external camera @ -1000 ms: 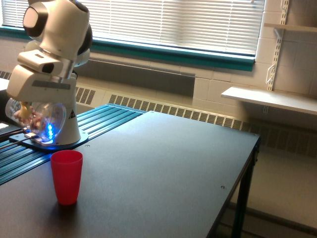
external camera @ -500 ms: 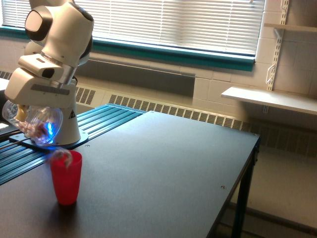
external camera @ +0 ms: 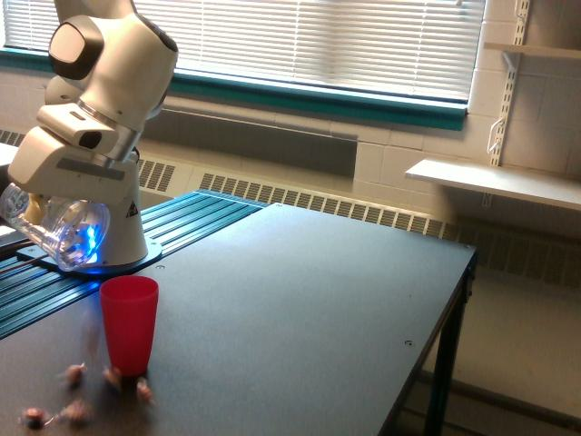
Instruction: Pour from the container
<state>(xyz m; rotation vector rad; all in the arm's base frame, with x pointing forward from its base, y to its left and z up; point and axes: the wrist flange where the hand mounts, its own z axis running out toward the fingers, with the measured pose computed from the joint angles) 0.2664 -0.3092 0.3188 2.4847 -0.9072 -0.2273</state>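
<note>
While the jaws are hidden, so their grip cannot be told, the gripper (external camera: 56, 195) carries the tilted clear cup (external camera: 62, 232) at ten o'clock above the red cup (external camera: 129, 322); small pinkish pieces (external camera: 73, 400) lie scattered on the dark table (external camera: 300, 309) at seven o'clock of it

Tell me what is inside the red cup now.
The red cup is opaque and the exterior view sees it from the side, so its inside is hidden. Several small brownish-pink pieces lie on the dark table beside its base.
</note>
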